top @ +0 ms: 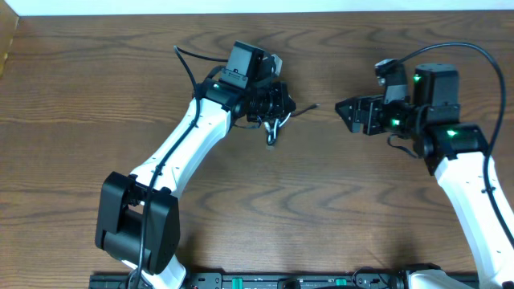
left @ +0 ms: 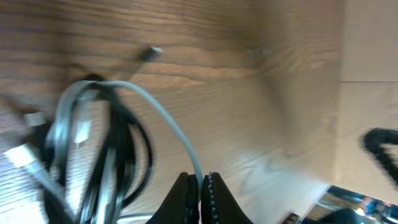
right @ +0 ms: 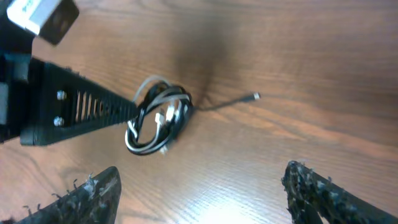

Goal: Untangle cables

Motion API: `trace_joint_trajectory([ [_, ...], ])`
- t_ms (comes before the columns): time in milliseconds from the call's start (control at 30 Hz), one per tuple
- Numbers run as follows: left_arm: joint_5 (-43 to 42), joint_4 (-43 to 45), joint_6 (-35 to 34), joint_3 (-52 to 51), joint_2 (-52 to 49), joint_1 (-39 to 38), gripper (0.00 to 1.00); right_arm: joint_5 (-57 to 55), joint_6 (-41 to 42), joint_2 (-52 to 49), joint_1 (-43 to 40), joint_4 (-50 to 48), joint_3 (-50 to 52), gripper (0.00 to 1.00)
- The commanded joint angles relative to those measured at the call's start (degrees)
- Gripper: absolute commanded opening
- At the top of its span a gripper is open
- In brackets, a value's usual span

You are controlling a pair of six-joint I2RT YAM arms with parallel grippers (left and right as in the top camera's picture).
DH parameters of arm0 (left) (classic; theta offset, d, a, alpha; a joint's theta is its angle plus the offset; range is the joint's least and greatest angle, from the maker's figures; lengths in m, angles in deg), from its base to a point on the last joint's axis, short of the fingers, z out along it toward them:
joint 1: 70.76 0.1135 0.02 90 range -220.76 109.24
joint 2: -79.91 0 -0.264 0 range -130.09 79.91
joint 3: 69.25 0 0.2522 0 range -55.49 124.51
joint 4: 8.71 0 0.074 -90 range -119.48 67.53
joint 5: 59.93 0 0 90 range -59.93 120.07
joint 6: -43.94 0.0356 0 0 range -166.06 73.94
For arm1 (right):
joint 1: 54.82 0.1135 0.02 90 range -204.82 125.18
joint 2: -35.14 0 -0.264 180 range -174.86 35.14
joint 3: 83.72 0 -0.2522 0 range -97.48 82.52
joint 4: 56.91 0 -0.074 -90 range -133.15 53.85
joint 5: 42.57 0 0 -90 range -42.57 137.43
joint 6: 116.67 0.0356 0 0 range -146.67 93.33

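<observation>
The white cable and the black cable are looped together in a small bundle, which hangs from my left gripper above the wooden table. My left gripper is shut on a strand of the white cable. A black strand with a small plug end sticks out to the right of the bundle. In the right wrist view the bundle hangs off the left arm's finger and the plug end points right. My right gripper is open and empty, to the right of the bundle and apart from it.
The wooden table fills the view. A thick black arm wire arcs over the right arm. A pale wall edge runs along the far side.
</observation>
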Motion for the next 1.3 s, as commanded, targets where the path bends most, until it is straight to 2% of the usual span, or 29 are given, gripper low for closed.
trace_joint_trajectory([
  [0,-8.8,1.6,-2.3,0.3,0.3,1.4,0.07,0.1,3.6,-2.2,1.7,0.0,-1.0,0.77],
  [300,-21.0,9.5,-9.2,0.3,0.3,3.8,0.08,0.2,5.9,-7.9,4.2,-1.2,-1.0,0.79],
  [467,-25.2,15.9,-17.5,0.3,0.3,3.9,0.07,0.4,4.1,-9.9,5.9,-3.3,-1.0,0.77],
  [633,-26.7,21.0,-23.8,0.3,0.3,3.9,0.07,1.7,2.2,-10.2,6.7,-4.9,-1.0,0.76],
  [733,-26.6,22.6,-27.0,0.3,0.3,3.9,0.08,6.4,1.2,-10.2,6.7,-6.9,-1.0,0.7],
  [800,-26.1,22.9,-28.9,0.3,0.3,3.9,0.07,9.4,0.7,-10.0,6.7,-9.1,-1.0,0.69],
  [1000,-25.8,23.0,-34.1,0.3,0.3,3.9,0.07,9.4,0.7,-9.4,6.7,-14.7,-1.0,0.69],
  [1133,-25.9,23.0,-36.3,0.3,0.3,3.9,0.08,7.3,0.7,-9.4,6.9,-16.3,-1.0,0.58],
  [1200,-26.0,23.0,-36.3,0.3,0.3,3.9,0.07,5.7,0.8,-9.4,7.0,-17.1,-1.0,0.47],
  [1267,-26.0,23.0,-36.3,0.3,0.3,3.9,0.07,4.3,0.8,-9.4,7.0,-18.3,-1.0,0.42],
])
